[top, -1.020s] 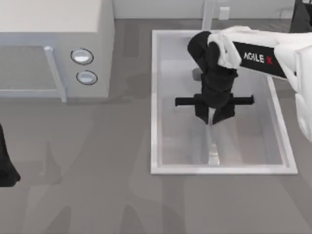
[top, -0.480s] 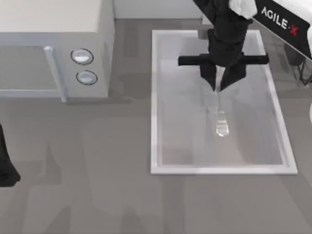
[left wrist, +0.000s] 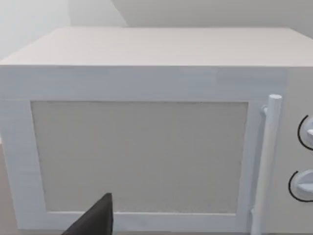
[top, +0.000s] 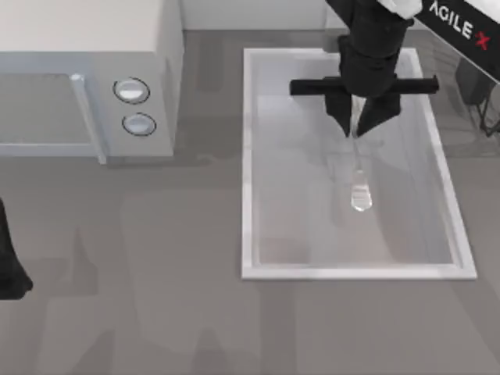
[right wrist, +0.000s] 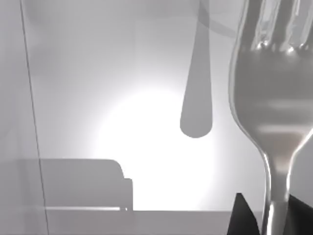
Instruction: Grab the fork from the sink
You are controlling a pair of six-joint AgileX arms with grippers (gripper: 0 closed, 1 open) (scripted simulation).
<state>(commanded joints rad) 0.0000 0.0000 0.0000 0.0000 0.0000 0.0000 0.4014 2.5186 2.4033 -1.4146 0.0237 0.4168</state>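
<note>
The silver fork hangs over the pale sink, its wide tined head pointing toward the basin's near side. My right gripper is shut on the fork's neck, above the far half of the basin. In the right wrist view the fork looms large with its tines spread, its neck pinched between dark fingertips, and its shadow falls on the bright basin floor. My left arm is parked at the table's left edge.
A white microwave with two round knobs and a bar handle stands at the back left, close in front of the left wrist camera. A faucet post rises behind the sink. Grey tabletop lies between microwave and sink.
My right gripper has lifted out of the basin with the fork and drifted toward the far right of the sink. The left arm has stayed still.
</note>
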